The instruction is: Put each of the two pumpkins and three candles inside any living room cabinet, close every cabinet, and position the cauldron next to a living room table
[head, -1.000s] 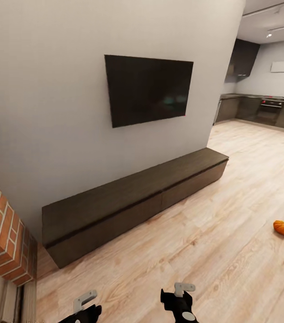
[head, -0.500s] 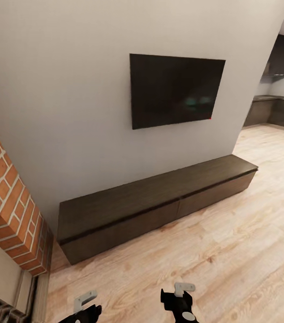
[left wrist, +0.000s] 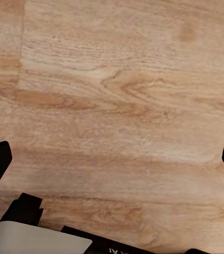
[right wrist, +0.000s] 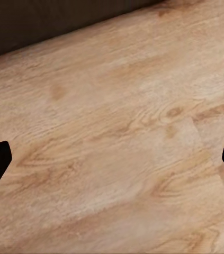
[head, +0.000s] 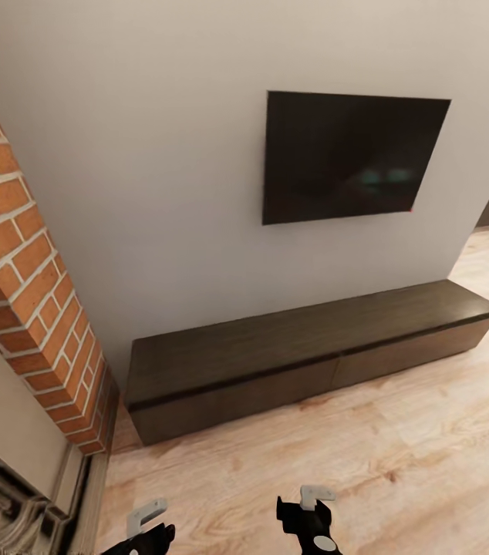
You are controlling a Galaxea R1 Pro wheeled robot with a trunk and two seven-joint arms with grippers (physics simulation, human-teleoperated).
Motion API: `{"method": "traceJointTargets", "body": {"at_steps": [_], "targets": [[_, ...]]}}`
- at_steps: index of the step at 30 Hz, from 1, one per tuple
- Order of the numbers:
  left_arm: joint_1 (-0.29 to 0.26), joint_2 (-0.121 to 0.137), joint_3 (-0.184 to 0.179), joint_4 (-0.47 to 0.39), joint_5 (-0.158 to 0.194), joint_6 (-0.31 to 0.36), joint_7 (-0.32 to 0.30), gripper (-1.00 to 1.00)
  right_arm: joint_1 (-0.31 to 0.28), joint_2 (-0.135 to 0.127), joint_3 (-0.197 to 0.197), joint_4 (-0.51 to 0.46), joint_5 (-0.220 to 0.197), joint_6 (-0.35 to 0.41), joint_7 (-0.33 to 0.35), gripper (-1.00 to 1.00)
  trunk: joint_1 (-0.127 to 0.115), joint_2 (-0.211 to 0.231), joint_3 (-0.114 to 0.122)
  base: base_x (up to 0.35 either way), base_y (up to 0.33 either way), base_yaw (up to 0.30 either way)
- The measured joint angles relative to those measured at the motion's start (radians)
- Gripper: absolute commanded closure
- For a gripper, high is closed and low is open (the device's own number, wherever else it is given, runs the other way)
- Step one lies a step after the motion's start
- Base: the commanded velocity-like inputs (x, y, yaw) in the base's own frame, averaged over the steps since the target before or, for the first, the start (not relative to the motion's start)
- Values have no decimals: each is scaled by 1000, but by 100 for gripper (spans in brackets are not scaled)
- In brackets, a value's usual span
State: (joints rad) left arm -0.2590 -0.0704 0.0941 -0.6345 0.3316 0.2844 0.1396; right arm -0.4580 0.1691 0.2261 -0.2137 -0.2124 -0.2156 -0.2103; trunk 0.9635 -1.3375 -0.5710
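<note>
Floor; head view adds cabinet

Black left tool and right tool, each with a pale grey bracket.

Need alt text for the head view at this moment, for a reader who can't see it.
A long, low dark-brown cabinet with its drawer fronts shut runs along an off-white wall under a black wall TV. A red-brick fireplace fills the left edge, light wood-plank floor lies in front, and the left gripper and right gripper sit at the bottom.
</note>
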Motion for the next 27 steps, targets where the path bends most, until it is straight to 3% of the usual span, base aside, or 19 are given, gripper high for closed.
{"method": "traceJointTargets", "body": {"at_steps": [6,27], "targets": [[0,0,0,0,0,0,0,-100,0,0,0,0,0,0,0,-100,0,0,0,61,-97,246],[0,0,-1,0,0,0,0,-100,0,0,0,0,0,0,0,-100,0,0,0,191,-183,53]]}}
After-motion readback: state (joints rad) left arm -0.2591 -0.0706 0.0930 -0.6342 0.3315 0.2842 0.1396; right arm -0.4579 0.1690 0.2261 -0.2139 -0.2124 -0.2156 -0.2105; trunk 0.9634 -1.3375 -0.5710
